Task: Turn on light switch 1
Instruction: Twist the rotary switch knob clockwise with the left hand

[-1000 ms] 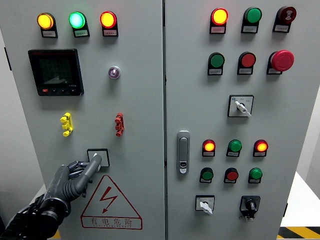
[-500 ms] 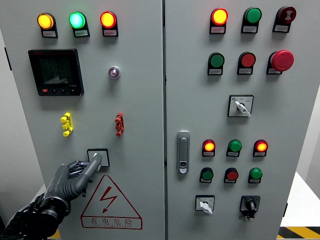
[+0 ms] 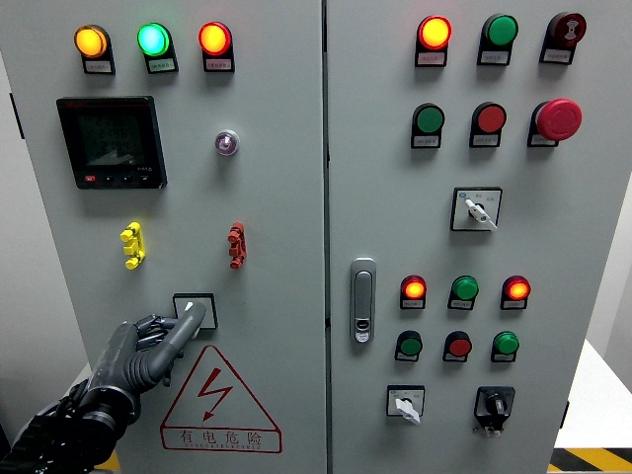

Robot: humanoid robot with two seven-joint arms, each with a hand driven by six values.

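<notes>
So the robot's left hand [image 3: 148, 348] is up against the left door of this grey cabinet [image 3: 276, 197], arm coming in from the bottom left corner. Fingers are mostly curled in with 1 finger stuck out straight, not gripping anything, and that fingertip [image 3: 194, 312] sits right on the little square switch [image 3: 195, 310] just above the warning triangle sticker [image 3: 219, 400]. I'm guessing that's light switch 1, but there's no label I can read, so take it with salt.

The relation that matters: the switch lies up and to the right of the palm, and the pointing finger runs along exactly that diagonal, so its long axis already aims at the target. Looks like touching or as good as, can't tell if it's actually pressing. Right hand isn't anywhere in shot, so the left is the only one in play.

Materials wise: the hand is dark matte stuff, segmented knuckles, looks rubbery or plastic. The door is smooth painted metal, flat and a bit glossy. The switch is a pale face in a black square frame, with a white handle sticking out. Nearby are a yellow clip [image 3: 131, 245] and a red clip [image 3: 235, 245], both chunky plastic, well above the finger
</notes>
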